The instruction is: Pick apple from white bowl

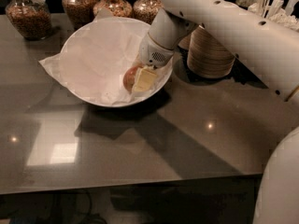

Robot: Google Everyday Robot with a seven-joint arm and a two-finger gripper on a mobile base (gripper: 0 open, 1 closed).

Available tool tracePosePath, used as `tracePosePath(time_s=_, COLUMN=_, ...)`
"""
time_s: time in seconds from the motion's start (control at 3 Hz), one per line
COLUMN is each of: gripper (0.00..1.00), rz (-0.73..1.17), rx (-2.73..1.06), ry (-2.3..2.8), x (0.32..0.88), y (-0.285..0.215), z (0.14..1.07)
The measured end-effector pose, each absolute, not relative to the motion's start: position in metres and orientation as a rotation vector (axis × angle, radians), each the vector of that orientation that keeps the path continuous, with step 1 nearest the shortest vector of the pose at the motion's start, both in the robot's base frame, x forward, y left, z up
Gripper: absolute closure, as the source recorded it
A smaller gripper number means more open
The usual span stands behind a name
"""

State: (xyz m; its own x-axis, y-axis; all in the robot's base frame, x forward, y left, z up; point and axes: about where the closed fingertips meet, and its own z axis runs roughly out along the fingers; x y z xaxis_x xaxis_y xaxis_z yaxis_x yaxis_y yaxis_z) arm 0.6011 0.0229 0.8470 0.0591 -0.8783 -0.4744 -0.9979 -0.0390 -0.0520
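Observation:
The white bowl (88, 94), lined with crinkled white paper whose corners stick out over the rim, stands at the back middle of the dark table. The reddish-orange apple (129, 76) lies inside it, low on the right side. My gripper (137, 81) reaches down into the bowl from the upper right and sits right against the apple's right side, covering part of it. The white arm (224, 22) stretches from the gripper to the right edge of the view.
A stack of beige disposable bowls (208, 55) stands just right of the white bowl, behind the arm. Several glass jars of brown snacks (30, 15) line the back edge. The table's front edge (140, 183) runs across the bottom.

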Motion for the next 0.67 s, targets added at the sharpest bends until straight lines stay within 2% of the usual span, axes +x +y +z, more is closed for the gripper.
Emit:
tracePosePath(time_s=0.33, gripper=0.45, rz=0.448, rx=-1.978, ry=1.878, x=0.6010, y=0.0230, z=0.8466)
tracePosePath(time_s=0.67, gripper=0.69, rz=0.448, rx=-1.978, ry=1.878, x=0.6010, y=0.0230, z=0.8466)
